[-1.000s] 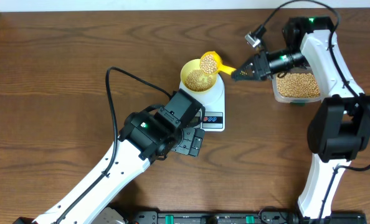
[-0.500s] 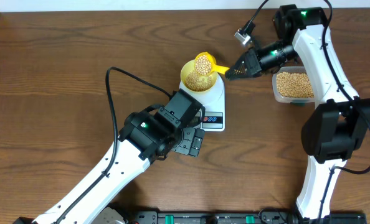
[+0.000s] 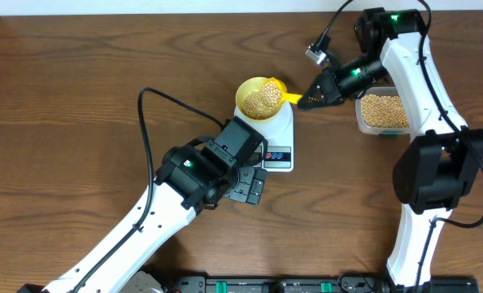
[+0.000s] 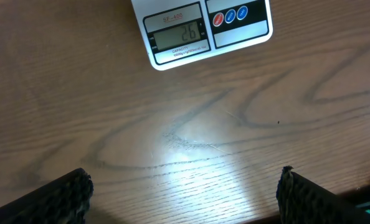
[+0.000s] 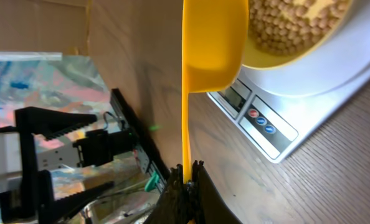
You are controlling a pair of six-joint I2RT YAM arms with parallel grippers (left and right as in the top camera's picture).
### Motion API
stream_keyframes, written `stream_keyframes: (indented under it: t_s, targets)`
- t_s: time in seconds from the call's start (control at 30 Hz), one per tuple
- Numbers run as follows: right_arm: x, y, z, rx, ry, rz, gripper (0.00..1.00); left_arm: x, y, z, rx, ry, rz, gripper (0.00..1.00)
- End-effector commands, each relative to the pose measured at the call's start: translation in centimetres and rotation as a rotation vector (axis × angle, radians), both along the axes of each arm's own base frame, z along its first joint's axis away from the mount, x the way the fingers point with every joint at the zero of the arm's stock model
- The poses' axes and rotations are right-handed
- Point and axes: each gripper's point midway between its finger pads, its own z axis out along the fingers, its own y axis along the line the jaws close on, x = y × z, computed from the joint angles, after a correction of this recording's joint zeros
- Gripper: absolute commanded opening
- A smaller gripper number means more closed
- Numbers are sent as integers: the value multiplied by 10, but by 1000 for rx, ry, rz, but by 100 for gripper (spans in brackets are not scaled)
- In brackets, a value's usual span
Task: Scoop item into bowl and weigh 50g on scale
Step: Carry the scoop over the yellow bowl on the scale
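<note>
Left gripper [image 4: 185, 176] hangs over bare table [image 3: 79, 98], fingers wide apart, holding nothing. Just beyond it sits the scale [image 3: 279, 146], and its display [image 4: 175, 36] reads what looks like 26. On the scale's far end stands the bowl [image 3: 239, 99], partly filled with beans [image 3: 256, 104]. The scoop [image 3: 272, 89] is tipped over the bowl's rim with beans in it. Right gripper [image 3: 311, 99] is clamped tight on the scoop's handle. Farther right is a clear tub [image 3: 381, 111] holding more beans.

Overhead looks straight down, wrist views close, all share scale [image 3: 283, 133]
</note>
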Motion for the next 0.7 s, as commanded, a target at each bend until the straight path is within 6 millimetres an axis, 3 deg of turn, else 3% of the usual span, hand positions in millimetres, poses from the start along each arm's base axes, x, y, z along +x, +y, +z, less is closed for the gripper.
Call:
stream_keyframes:
  t_s: [0.0, 0.3, 0.67]
  targets:
    - [-2, 6, -3, -29, -15, 33, 1, 3, 1, 3, 9, -13, -2, 97]
    - [-12, 20, -15, -111, -45, 107, 1, 3, 1, 3, 8, -13, -2, 97]
    - [-2, 21, -22, -164, -78, 86, 1, 3, 1, 3, 9, -13, -2, 97]
